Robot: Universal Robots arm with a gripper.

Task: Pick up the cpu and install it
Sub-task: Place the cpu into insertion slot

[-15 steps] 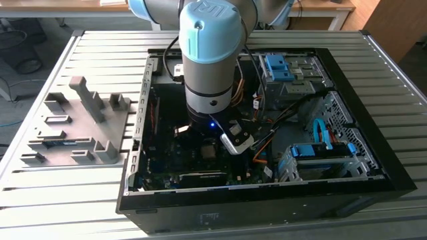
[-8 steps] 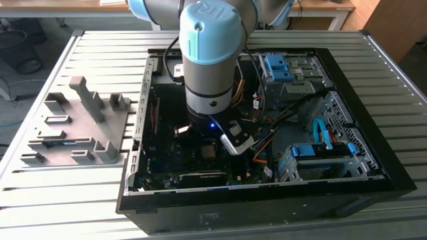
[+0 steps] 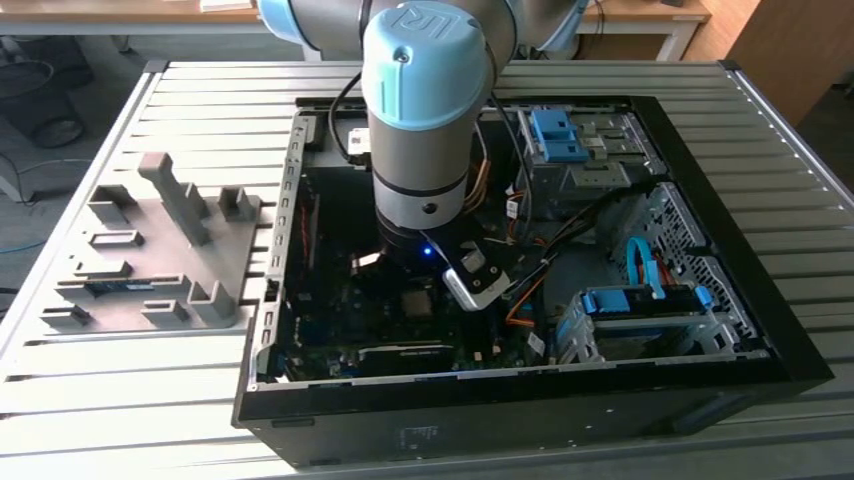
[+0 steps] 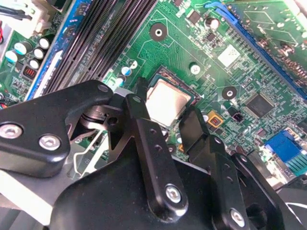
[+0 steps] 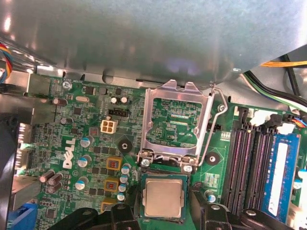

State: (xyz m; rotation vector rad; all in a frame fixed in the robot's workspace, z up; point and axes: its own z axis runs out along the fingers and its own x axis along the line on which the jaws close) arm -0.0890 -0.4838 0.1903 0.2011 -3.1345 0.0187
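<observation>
The cpu (image 5: 164,197), a square chip with a silver lid, lies flat in its socket on the green motherboard (image 5: 72,129); it also shows in the second wrist view (image 4: 165,101). My gripper (image 5: 163,203) is low over it, its black fingers (image 5: 200,199) straddling the chip with narrow gaps on either side, open. In the second wrist view the gripper (image 4: 164,106) brackets the chip the same way. The socket's metal load plate (image 5: 175,120) stands swung up, its wire lever (image 5: 219,115) raised beside it. In the exterior view the arm (image 3: 424,120) reaches down into the open computer case (image 3: 747,330).
Black memory slots (image 5: 247,163) and a blue memory module (image 5: 280,172) run close beside the socket. Blue drive cages (image 3: 641,305) and cables (image 3: 587,215) fill the case toward the exterior view's right. A grey parts fixture (image 3: 160,250) stands on the slatted table at the exterior view's left.
</observation>
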